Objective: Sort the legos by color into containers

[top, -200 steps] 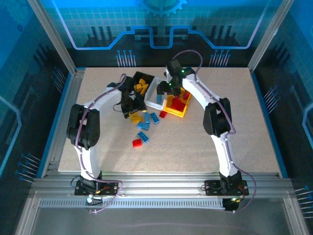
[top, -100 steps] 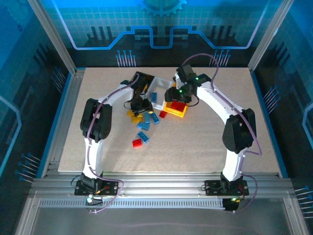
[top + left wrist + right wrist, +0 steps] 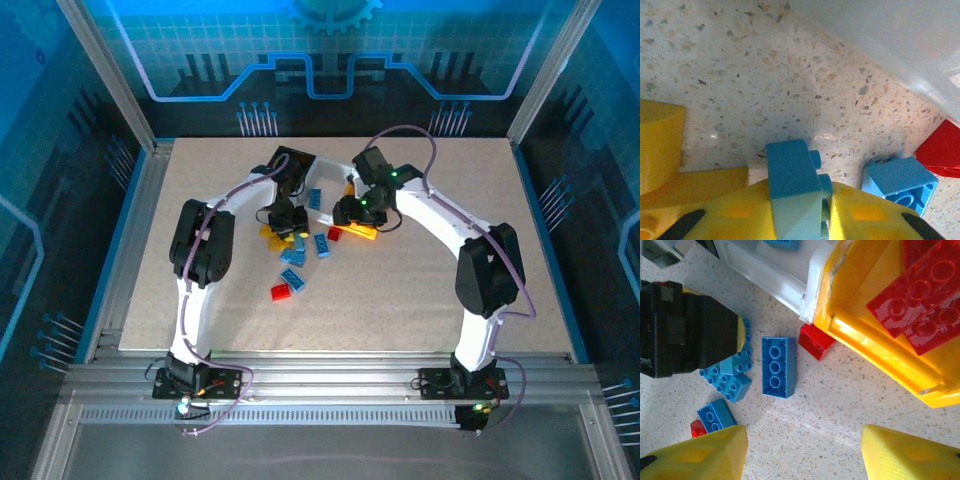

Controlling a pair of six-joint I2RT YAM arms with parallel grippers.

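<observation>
The left gripper [image 3: 799, 216] is pressed shut on a blue brick [image 3: 791, 180], pinched between its yellow fingers [image 3: 867, 216] low among the loose legos [image 3: 291, 279], at about 9 o'clock from the table's centre. Whether the brick is clear of the surface cannot be told from here. The right gripper [image 3: 805, 460] hangs spread, nothing between its fingers, just beside the yellow bin [image 3: 875, 335], which holds red bricks [image 3: 920, 295]. The step in hand appears to be carrying this blue brick to the white bin [image 3: 900, 40], whose wall rises at 1 o'clock from the grip and which already holds blue. To do it well, lift straight up first. A second blue brick [image 3: 900, 181] lies close at 3 o'clock, a red brick [image 3: 942, 150] beyond it at 2 o'clock and a yellow brick [image 3: 657, 145] at 9 o'clock, and a sideways drag would scatter them. Clear the bin's rim before crossing, then release low inside. The grip looks narrow, so a slow, level move guards against twisting. The right arm stands near at 3 o'clock, so the path should be short. The black bin [image 3: 288, 163] ends the row at 11 o'clock. The table [image 3: 765, 75] is pale speckled board, matt and flat. Around it stand an aluminium frame [image 3: 108, 75] and blue-lit panels [image 3: 330, 60] with a circuit pattern.
</observation>
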